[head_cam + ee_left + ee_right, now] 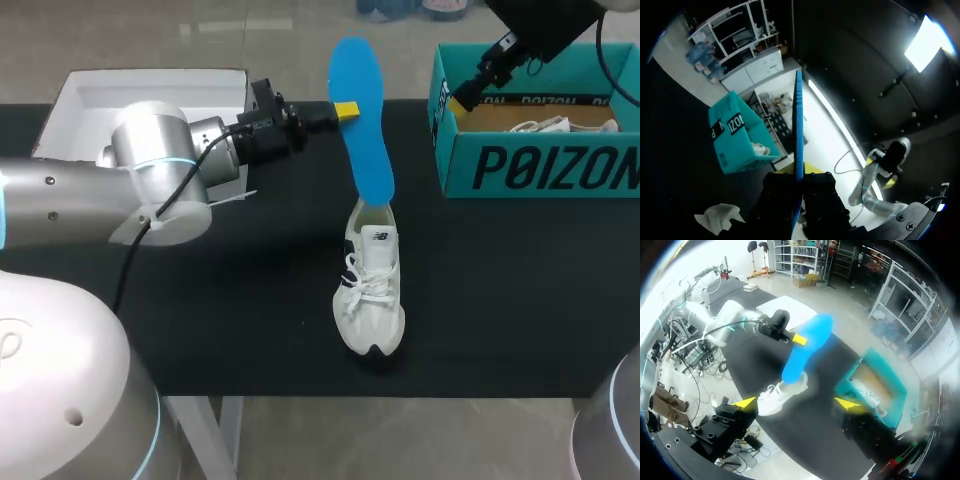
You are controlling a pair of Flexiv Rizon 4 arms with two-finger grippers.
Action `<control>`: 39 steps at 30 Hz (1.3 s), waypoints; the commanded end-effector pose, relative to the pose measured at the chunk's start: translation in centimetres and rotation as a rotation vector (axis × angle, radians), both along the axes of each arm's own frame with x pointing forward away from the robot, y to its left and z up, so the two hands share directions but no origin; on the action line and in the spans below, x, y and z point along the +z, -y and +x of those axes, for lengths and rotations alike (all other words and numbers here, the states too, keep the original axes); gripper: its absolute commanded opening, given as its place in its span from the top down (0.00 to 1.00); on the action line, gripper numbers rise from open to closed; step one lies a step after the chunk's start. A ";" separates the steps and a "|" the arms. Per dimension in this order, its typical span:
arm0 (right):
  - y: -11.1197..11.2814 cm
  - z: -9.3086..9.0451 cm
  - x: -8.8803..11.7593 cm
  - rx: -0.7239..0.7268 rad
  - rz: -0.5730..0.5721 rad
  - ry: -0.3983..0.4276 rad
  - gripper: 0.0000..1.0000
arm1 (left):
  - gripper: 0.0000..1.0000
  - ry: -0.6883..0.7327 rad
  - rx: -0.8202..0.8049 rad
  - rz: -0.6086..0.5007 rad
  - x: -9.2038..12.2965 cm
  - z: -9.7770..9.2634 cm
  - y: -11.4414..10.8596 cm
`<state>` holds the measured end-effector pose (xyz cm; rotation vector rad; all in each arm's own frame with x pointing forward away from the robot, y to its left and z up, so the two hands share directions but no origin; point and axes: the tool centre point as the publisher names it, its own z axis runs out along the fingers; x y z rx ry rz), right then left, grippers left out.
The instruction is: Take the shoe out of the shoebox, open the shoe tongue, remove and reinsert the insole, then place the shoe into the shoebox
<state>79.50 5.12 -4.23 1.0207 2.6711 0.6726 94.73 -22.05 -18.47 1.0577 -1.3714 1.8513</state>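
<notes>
A white sneaker (370, 290) stands on the black table, toe toward the front edge. A blue insole (362, 120) rises steeply above its opening, with the lower end just clear of the shoe. My left gripper (345, 110) is shut on the insole's upper part from the left side. In the left wrist view the insole (798, 125) shows edge-on between the left gripper's (799, 172) fingers. My right gripper (462, 98) hangs open and empty above the teal shoebox's (520, 165) left rear corner. The right wrist view looks past the right gripper (797, 404) at the insole (807, 347) and the sneaker (777, 395).
The teal shoebox (875, 385) stands at the back right with the other white shoe inside. A white box lid (150, 90) lies at the back left, behind my left arm. Bare black tabletop (520, 290) surrounds the shoe on its front and right sides.
</notes>
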 end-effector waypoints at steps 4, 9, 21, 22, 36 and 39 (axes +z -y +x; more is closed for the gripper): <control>0.0 -0.6 0.1 -0.006 -0.013 0.003 0.00 | 1.00 0.000 0.005 0.003 0.1 -0.1 0.1; 0.0 -0.6 0.1 -0.006 -0.013 0.003 0.00 | 1.00 0.000 0.005 0.003 0.1 -0.1 0.1; 0.0 -0.6 0.1 -0.006 -0.013 0.003 0.00 | 1.00 0.000 0.005 0.003 0.1 -0.1 0.1; 0.0 -0.6 0.1 -0.006 -0.013 0.003 0.00 | 1.00 0.000 0.005 0.003 0.1 -0.1 0.1; 0.0 -0.6 0.1 -0.006 -0.013 0.003 0.00 | 1.00 0.345 0.008 0.077 0.3 -2.3 -0.5; 0.0 -0.6 0.1 -0.006 -0.013 0.003 0.00 | 1.00 0.485 0.006 0.082 0.6 -4.2 -0.5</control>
